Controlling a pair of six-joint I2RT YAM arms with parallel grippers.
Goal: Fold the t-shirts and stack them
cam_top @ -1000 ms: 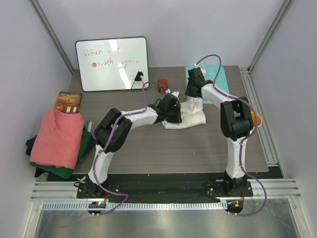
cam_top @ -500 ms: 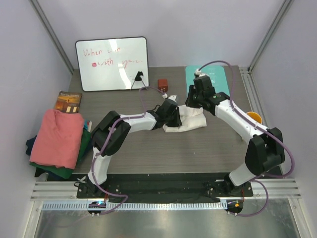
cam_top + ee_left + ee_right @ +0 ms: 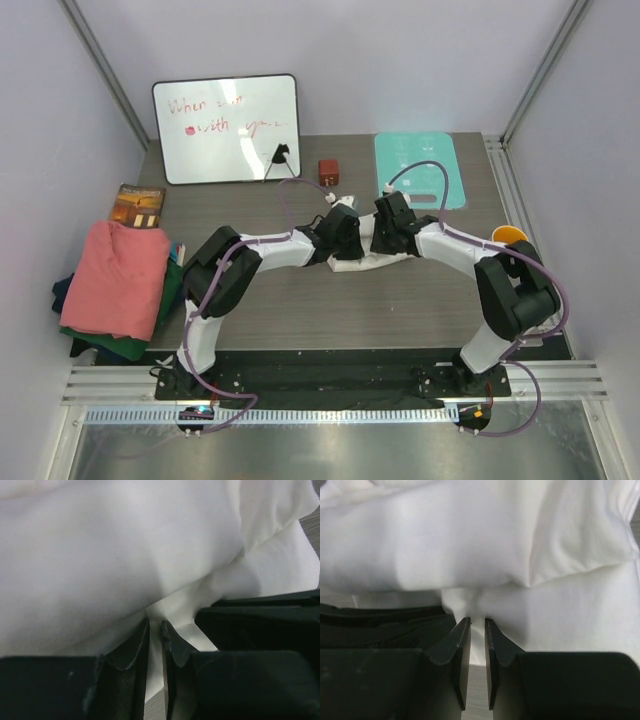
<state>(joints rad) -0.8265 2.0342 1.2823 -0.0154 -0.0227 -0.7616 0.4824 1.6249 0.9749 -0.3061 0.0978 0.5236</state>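
Bunched mid-table on the dark wooden table [image 3: 300,300], the soft, limp white cloth t-shirt [image 3: 362,263] looks light and floppy, best held by its edges, where the left gripper [image 3: 155,630] and right gripper [image 3: 478,625] each pinch a thin fold.

Whiteboard [image 3: 226,128], small brown box [image 3: 328,172], teal mat [image 3: 420,160], book [image 3: 138,204], orange cup [image 3: 508,234].

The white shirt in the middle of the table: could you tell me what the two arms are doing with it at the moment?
Both arms are on the white t-shirt, bunched in the middle of the table. The left gripper and the right gripper each pinch a fold of its cloth, side by side, jaws nearly closed. It is not yet folded flat. A salmon-pink shirt tops a pile of darker shirts at the left edge.
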